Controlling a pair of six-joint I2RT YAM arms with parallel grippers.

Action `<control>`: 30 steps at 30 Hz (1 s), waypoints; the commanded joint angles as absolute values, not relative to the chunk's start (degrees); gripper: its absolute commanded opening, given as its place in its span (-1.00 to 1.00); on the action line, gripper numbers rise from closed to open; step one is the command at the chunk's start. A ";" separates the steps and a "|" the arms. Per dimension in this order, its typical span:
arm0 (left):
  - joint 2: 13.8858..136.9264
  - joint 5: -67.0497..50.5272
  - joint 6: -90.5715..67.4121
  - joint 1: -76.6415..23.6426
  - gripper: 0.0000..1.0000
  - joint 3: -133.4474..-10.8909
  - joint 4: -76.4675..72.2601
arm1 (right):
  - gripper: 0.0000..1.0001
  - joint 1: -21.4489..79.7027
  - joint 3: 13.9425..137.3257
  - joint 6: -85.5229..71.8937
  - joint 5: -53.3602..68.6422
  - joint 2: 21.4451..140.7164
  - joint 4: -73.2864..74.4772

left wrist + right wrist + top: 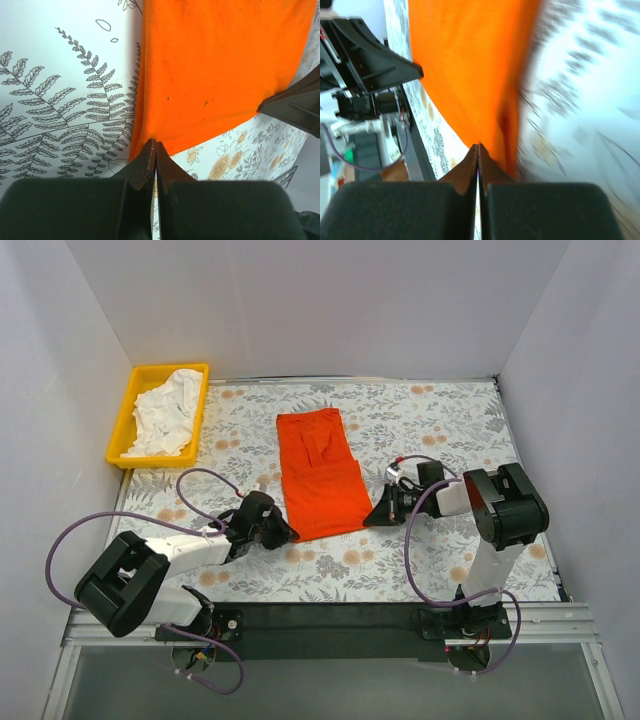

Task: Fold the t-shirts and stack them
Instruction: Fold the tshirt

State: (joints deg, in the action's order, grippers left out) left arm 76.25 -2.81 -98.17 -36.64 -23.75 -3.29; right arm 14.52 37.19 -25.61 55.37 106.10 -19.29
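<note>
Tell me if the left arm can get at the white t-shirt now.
Probably not right away: the left gripper is shut on the orange t-shirt, though the path to the white t-shirt looks free.

**Two robot arms, both grippers closed low over the worktop**

The left arm point(185, 550) rises from its base at the near edge, bends at a bulky elbow by the near-left corner, and reaches right towards the middle of the worktop. The left gripper point(286, 534) is down at the surface, its fingers pressed together on the near-left corner of the orange-red t-shirt point(320, 475).

The right arm point(500, 510) stands up from the near edge on the right side, folds at the elbow, and reaches left. The right gripper point(373, 519) is also low, its fingers closed tight on the shirt's near-right corner. The two grippers face each other.
</note>
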 commanded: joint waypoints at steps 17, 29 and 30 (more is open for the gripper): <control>67.33 1.91 -94.04 -37.35 -0.14 -37.60 18.09 | -0.39 12.91 43.14 -16.00 31.16 83.95 10.08; 74.96 9.93 -96.42 -40.78 0.51 -46.14 32.95 | -0.01 31.11 53.08 -20.03 6.07 89.47 26.28; 75.67 10.19 -96.50 -40.87 0.51 -46.49 33.57 | -0.04 31.81 53.78 -20.39 5.63 89.99 26.28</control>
